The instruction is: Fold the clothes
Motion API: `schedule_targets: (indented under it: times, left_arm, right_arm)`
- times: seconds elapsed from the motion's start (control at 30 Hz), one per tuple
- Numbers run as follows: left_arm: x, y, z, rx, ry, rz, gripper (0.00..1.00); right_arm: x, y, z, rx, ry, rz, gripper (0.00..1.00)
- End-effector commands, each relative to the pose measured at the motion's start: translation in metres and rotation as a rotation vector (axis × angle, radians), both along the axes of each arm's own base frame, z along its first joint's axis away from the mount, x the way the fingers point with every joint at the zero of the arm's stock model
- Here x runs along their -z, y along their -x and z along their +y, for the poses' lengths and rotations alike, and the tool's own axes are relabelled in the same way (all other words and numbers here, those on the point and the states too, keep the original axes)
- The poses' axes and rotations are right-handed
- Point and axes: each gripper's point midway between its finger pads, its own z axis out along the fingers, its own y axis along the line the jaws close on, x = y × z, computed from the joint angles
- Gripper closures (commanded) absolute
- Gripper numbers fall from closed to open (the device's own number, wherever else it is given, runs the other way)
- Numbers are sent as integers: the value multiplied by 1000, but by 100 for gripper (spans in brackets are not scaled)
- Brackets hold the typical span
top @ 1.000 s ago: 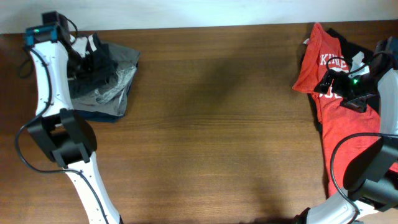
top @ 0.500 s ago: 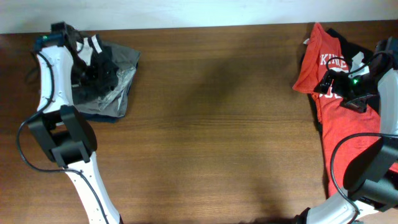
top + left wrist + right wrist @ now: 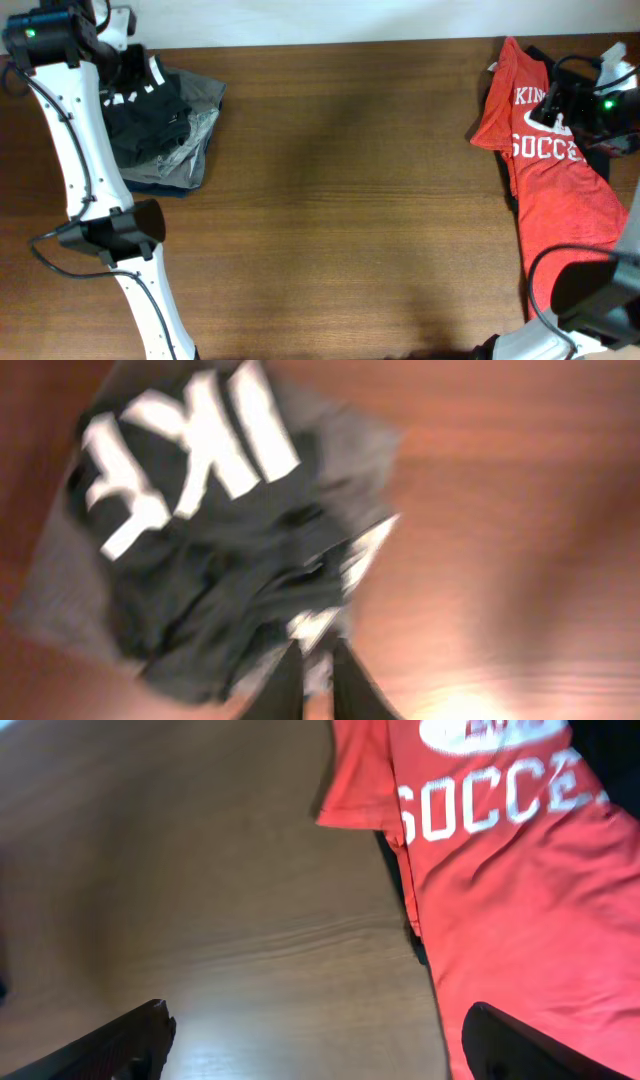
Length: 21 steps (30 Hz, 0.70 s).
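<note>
— So, how far along is the folding?
— Left side first: a compact heap with a black cotton T-shirt with white block letters [image 3: 150,108] on top of a grey cloth piece [image 3: 197,125]. Bunched rather than squared, so I'd call it roughly folded at best.
— And the left gripper [image 3: 318,657]?
— Above that heap, fingers close with a thin slit. They pinch no cloth.
— The middle?
— Only brown wooden table [image 3: 340,200].
— The right?
— A red jersey T-shirt [image 3: 552,195] lies spread and unfolded over a dark garment [image 3: 600,750]. The right gripper [image 3: 318,1045] hovers over its edge, spread wide and empty.
— Any writing?
— "SOCCER" in white on the red. Above it "KIN…", the rest hidden. The black shirt's letters are tilted, perhaps "K" and "E".
</note>
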Motion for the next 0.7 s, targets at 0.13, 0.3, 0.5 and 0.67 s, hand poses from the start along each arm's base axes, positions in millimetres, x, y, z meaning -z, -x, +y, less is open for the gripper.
schedule_targets:
  times: [0.13,0.3,0.5,0.67]
  left_arm:
    - [-55,-11,-96,228,169,-207,50]
    - [-54,-6,-146,328,180,-198,1]
    - [-52,0,-177,384,166,-191,1]
    - [-52,2,-185,401,168,-190,1]
  right_arm:
    - [-105,46,37,-102,132,-249,3]
    - [-148,102,67,-121,185,-363,1]
    - [-169,156,88,-120,218,-433,1]
    - [-179,173,95,-120,240,-483,1]
